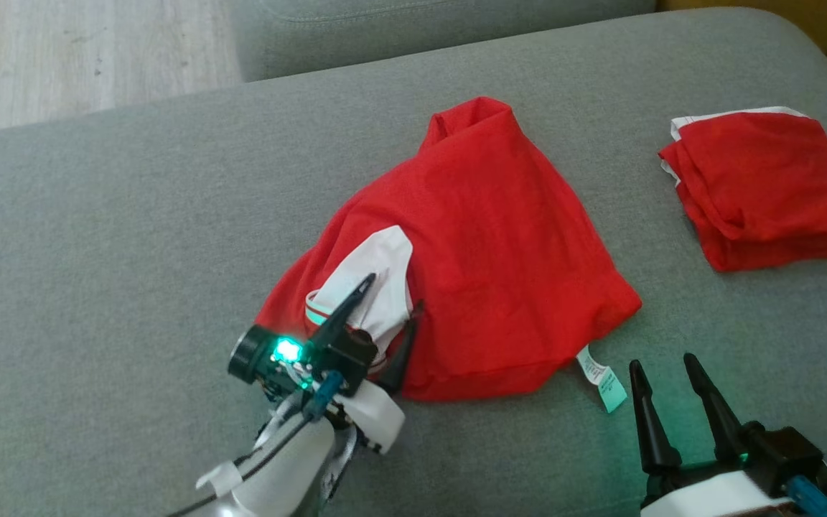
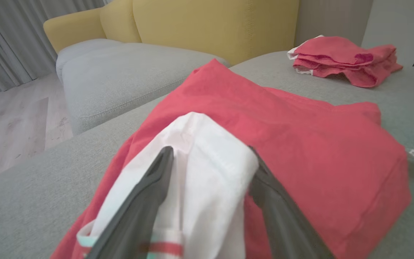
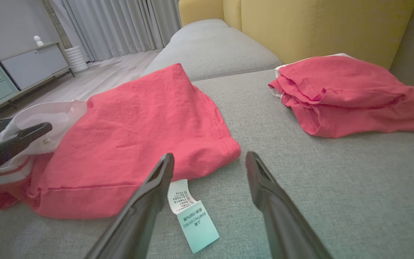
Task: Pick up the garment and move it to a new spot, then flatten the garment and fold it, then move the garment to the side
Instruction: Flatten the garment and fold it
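A red garment (image 1: 485, 237) lies crumpled on the grey cushion (image 1: 133, 237), its white sleeve (image 1: 377, 266) with a striped cuff at its near left side. My left gripper (image 1: 395, 291) is open, and its two fingers straddle that white sleeve (image 2: 207, 187) without closing on it. My right gripper (image 1: 662, 360) stands open just off the garment's near right corner, with nothing between its fingers. In the right wrist view the gripper (image 3: 210, 154) hovers over bare cushion, just right of the garment's white and mint care label (image 3: 192, 212).
A second red garment (image 1: 765, 187), folded, lies at the cushion's far right. Another grey cushion (image 2: 120, 72) and a yellow sofa back (image 2: 210, 25) stand beyond. Wooden floor (image 1: 62, 57) runs past the far left edge, and a low cabinet (image 3: 13, 72) stands by the curtains.
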Robot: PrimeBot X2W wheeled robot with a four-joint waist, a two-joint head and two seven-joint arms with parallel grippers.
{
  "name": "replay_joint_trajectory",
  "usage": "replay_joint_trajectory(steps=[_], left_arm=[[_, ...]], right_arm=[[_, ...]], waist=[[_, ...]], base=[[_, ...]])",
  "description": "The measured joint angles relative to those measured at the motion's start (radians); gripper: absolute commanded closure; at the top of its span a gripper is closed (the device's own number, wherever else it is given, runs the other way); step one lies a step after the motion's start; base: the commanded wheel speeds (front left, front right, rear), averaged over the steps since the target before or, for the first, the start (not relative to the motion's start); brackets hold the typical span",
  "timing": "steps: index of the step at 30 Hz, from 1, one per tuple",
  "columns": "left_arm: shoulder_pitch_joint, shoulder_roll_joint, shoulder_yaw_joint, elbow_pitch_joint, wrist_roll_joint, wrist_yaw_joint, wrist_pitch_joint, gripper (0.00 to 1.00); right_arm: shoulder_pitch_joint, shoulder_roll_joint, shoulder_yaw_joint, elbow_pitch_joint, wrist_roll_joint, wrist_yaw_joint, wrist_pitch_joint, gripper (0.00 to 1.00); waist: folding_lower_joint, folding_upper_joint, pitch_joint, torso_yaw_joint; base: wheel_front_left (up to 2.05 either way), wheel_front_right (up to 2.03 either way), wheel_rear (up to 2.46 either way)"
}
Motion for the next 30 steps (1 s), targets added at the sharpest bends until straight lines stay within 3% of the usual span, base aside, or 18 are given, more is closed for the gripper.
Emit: replay_joint_trajectory(steps=[1, 2, 3, 4, 16, 24, 25, 26, 27, 28, 30], left_arm=[[-0.005, 0.0, 0.001, 0.003, -0.011, 0.007, 0.0, 0.51], [-0.009, -0.001, 0.0, 0.004, -0.02, 0.014, 0.0, 0.67], [-0.012, -0.001, 0.001, 0.005, -0.029, 0.014, 0.0, 0.92], [-0.013, -0.001, 0.002, 0.002, -0.041, 0.016, 0.0, 1.0], [0.1, -0.001, 0.126, -0.231, -0.191, -0.004, -0.002, 1.0], [0.324, 0.021, 0.206, -0.34, -0.293, 0.038, -0.001, 1.0], [0.354, 0.026, 0.205, -0.35, -0.3, 0.044, 0.003, 0.78], [0.383, 0.031, 0.204, -0.36, -0.302, 0.051, 0.008, 0.63], [0.408, 0.036, 0.202, -0.37, -0.306, 0.059, 0.018, 0.37], [0.428, 0.043, 0.198, -0.38, -0.305, 0.067, 0.028, 0.0], [0.453, 0.063, 0.179, -0.406, -0.283, 0.086, 0.042, 0.0]], right_arm=[[0.0, 0.0, 0.0, 0.0, 0.0, 0.0, 0.0, 0.0], [0.0, -0.001, -0.001, 0.0, 0.0, 0.0, 0.0, 0.0], [0.0, -0.001, -0.002, 0.0, 0.0, 0.0, 0.0, 0.0], [0.0, -0.001, -0.003, 0.0, 0.0, 0.0, 0.0, 0.0], [0.008, -0.001, -0.013, 0.0, 0.0, 0.0, 0.0, 0.0], [0.049, -0.001, -0.022, -0.001, 0.0, 0.0, 0.0, 0.0], [0.048, -0.001, -0.022, -0.001, 0.0, 0.0, 0.0, 0.0], [0.048, 0.0, -0.023, -0.002, 0.0, 0.0, 0.0, 0.0], [0.048, 0.0, -0.025, -0.002, 0.0, 0.0, 0.0, 0.0], [0.048, 0.0, -0.027, -0.003, 0.0, 0.0, 0.0, 0.0], [0.048, 0.0, -0.03, -0.004, 0.0, 0.0, 0.0, 0.0]], waist=[[0.0, 0.0, 0.0, -0.001], [0.0, 0.0, -0.001, -0.001], [-0.0001, 0.0, -0.004, 0.0], [-0.0002, 0.0, -0.007, 0.002], [-0.0002, 0.0, -0.06, 0.067], [-0.0003, 0.0, -0.084, 0.124], [-0.0003, 0.0, -0.084, 0.13], [-0.0003, 0.0, -0.083, 0.137], [-0.0003, 0.0, -0.082, 0.143], [-0.0003, 0.0, -0.08, 0.149], [-0.0002, 0.0, -0.078, 0.16]], base=[[0.0, 0.0, 0.0], [0.0, 0.0, 0.0], [0.0, 0.0, 0.0], [0.0, 0.0, 0.0], [0.0, 0.0, 0.0], [0.0, 0.0, 0.0], [0.0, 0.0, 0.0], [0.0, 0.0, 0.0], [0.0, 0.0, 0.0], [0.0, 0.0, 0.0], [0.0, 0.0, 0.0]])
